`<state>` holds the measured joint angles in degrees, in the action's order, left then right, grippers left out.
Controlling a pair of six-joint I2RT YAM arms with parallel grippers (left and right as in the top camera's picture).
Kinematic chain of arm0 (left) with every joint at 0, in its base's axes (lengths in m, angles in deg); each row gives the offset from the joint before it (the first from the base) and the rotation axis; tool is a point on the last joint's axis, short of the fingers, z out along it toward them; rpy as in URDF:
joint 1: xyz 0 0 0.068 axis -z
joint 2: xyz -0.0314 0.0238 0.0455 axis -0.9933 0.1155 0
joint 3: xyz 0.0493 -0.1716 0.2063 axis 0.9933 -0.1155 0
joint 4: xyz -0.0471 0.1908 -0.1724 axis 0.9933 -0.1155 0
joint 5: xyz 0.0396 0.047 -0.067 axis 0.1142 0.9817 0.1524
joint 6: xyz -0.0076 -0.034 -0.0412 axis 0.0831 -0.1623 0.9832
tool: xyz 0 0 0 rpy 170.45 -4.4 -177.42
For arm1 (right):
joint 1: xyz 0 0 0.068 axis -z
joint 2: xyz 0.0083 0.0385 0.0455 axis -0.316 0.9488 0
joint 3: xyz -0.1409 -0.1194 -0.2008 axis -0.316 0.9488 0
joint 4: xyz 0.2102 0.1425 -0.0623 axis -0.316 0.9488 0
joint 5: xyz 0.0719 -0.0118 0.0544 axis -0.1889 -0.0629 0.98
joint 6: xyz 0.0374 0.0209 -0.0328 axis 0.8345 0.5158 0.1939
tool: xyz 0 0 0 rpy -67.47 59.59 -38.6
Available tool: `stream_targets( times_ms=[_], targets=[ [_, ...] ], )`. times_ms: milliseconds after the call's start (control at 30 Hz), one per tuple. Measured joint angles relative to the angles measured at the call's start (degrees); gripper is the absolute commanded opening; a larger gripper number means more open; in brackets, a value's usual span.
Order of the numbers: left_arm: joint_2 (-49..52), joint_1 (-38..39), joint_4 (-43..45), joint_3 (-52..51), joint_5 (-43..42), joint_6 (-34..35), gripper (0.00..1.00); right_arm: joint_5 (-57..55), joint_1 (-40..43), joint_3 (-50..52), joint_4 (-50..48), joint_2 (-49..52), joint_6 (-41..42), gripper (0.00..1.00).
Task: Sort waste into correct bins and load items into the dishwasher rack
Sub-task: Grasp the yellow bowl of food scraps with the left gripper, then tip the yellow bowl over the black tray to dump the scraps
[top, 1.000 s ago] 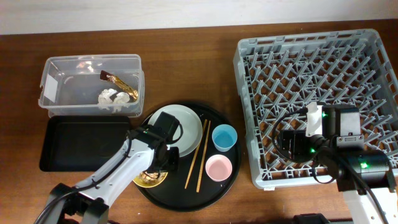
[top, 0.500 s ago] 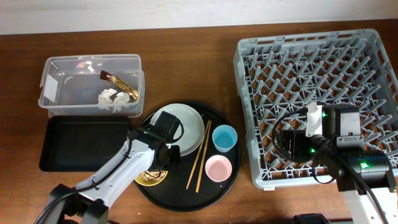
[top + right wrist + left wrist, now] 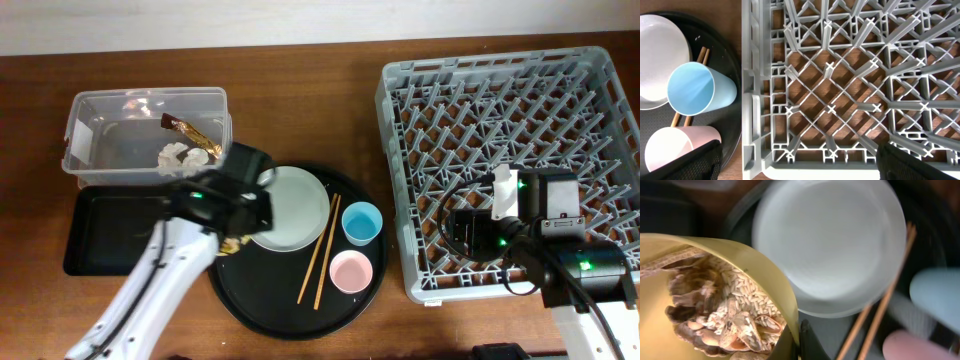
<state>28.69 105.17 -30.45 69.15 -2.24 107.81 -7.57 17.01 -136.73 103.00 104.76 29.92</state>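
Glossy yellow bowl, crumbly grainy scraps; smooth matt plate, bare wooden chopsticks, clear plastic box, shiny foil wrapper, grey plastic rack, polished wood table.

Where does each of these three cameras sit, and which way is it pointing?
Overhead: fixed above the table, looking down on the dishwasher rack, round black tray, left arm and right arm.
Left wrist: on the left arm, looking down at the yellow bowl of food scraps and the plate; both fingertips show at its rim.
Right wrist: on the right arm, looking down at the rack's corner, blue cup and pink cup; its fingers show in the lower corners.
Shared: the blue cup and plate appear in all three.
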Motion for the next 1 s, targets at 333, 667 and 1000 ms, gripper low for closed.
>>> stream_targets(
  times_ms=[333,667,1000],
  targets=[
    [0.02,-31.1,6.03,-2.25,-33.2,-22.34,0.0,0.0,0.0,0.0,0.0,0.0,0.02,0.99],
    [17.11,-52.43,6.23,-5.7,-69.31,-35.69,0.0,-0.02,0.0,0.0,0.0,0.0,0.0,0.99],
    [23.54,-61.4,6.14,-5.7,-88.32,-36.22,0.0,-0.02,0.0,0.0,0.04,0.0,-0.02,0.99]
  ],
)
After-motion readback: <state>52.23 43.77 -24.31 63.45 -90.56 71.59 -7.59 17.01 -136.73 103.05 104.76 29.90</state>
